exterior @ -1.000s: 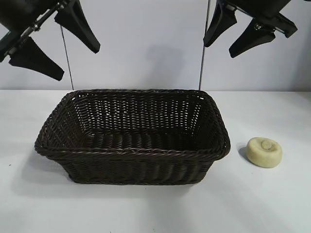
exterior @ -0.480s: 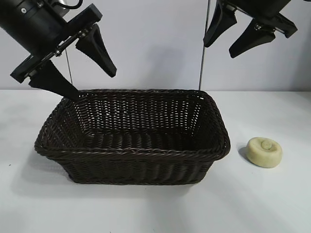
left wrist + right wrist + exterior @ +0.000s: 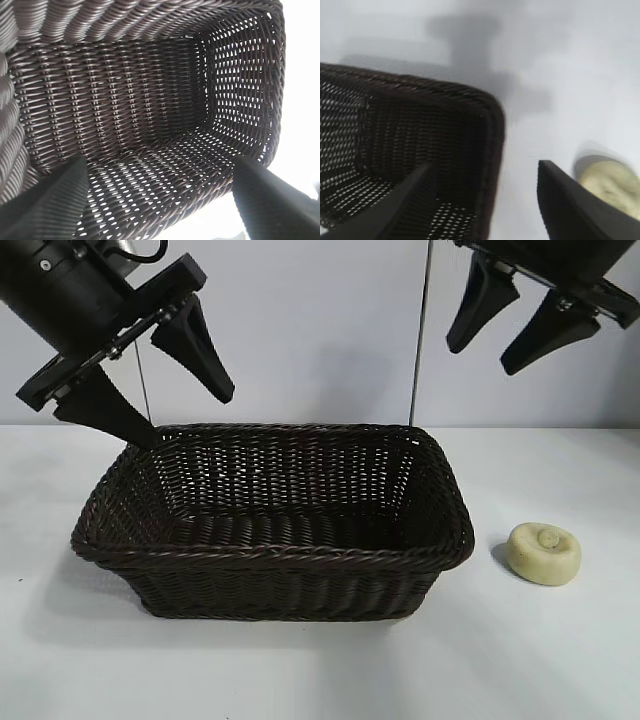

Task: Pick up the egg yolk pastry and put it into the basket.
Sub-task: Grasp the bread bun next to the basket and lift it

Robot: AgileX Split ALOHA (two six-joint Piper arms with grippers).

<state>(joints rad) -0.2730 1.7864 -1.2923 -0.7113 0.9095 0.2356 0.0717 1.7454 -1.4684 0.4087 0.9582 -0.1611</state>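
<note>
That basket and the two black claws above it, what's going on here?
Two robot arms are set to move a pastry into the basket. Nothing is held yet: the pastry lies on the table to the right of the basket, apart from it, and the basket looks empty. The right pincer hangs open, high above the gap between basket and pastry. The left pincer hangs open over the basket's far left corner.

Pale egg yolk pastry (image 3: 544, 553) lies flat on the table — just right of the dark wicker basket (image 3: 270, 556).
</note>
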